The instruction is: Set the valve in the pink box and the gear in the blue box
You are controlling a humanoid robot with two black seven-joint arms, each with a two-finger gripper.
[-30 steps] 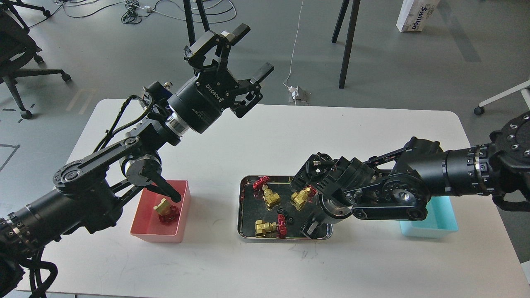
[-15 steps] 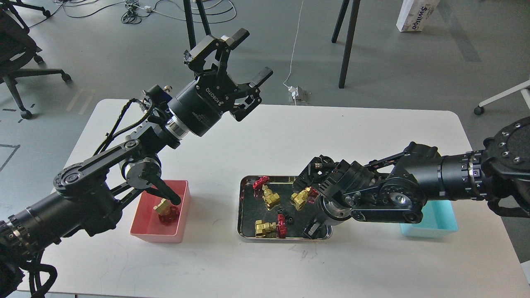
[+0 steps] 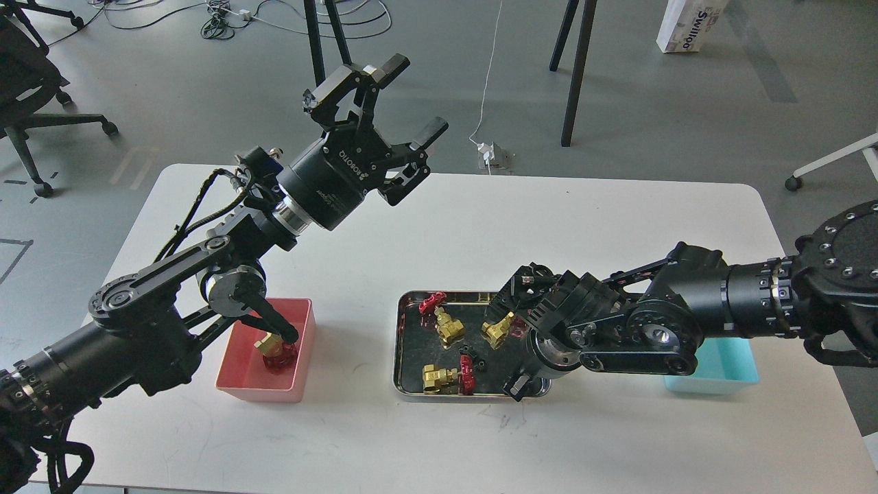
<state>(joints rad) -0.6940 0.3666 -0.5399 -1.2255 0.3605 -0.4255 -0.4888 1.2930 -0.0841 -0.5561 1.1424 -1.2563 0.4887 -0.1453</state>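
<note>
**Head view: one valve in the pink box, right arm low over the steel tray**

Head view looks down on a white table (image 3: pixel 439 226), and the steel tray (image 3: pixel 405 346) near its middle serves well as the landmark. To the left of the tray, apart from it, stands the pink box (image 3: pixel 236 374). One valve (image 3: pixel 273 348) lies inside it, brass body up and red handwheel down, partly behind a link of the left arm. To the right of the tray stands the blue box (image 3: pixel 720 367), mostly covered by the right arm; what is inside cannot be told.

Inside the tray three more valves are seen: one (image 3: pixel 442 322) at the far left part, one (image 3: pixel 499 331) near the middle beside the right arm, and one (image 3: pixel 446 376) at the near edge. Beside this last one lies a small black gear (image 3: pixel 479 363).

The left gripper (image 3: pixel 401 103) is raised high, far behind and left of the tray, with its two fingers spread wide and nothing between them. The right gripper (image 3: pixel 521 384) points down into the near right corner of the tray. It is dark and mostly hidden under the wrist, so I cannot tell if its fingers are apart or together, or if they hold anything.
</note>
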